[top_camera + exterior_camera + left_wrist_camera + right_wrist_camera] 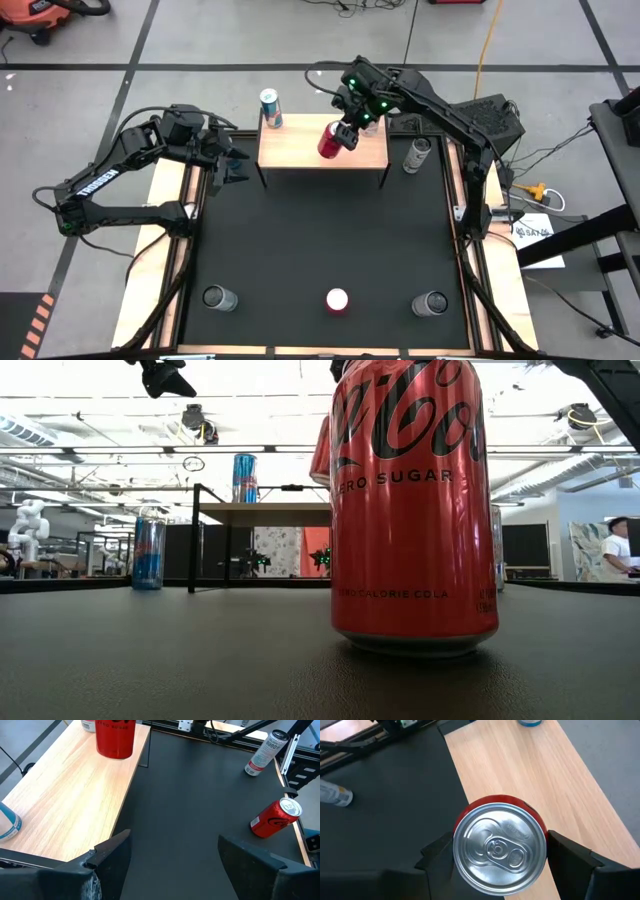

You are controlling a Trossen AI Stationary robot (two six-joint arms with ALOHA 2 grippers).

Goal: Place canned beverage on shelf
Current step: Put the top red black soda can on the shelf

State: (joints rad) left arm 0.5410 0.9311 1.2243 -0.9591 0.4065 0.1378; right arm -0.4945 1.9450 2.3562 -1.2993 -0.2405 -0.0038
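1. In the low view a red cola can (pixel 413 505) stands nearest my camera on the black mat (pixel 200 660), filling the middle of the frame. Behind it I see the shelf (pixel 262 513) on thin black legs with a blue can (pixel 244 478) on top, a blue-and-red can (pixel 148 553) on the mat beside it, and an open room with ceiling lights and a person in a white shirt (pixel 618 550) at the far side.

2. From overhead, the right gripper (pixel 345 133) holds a red can (pixel 331 140) over the shelf's (pixel 300 155) light wood board; the teal-topped can (pixel 270 108) stands at the board's back corner. The left gripper (pixel 232 163) waits just off the shelf's left end. The floor around the table is grey with dark lines.

3. My left wrist view shows its fingers (pixel 112 852) spread apart over the mat, gripping nothing.

4. My right wrist view shows the fingers (pixel 437 851) flanking the red can's silver top (pixel 498 851), clamped on its sides, above the board (pixel 555 780).
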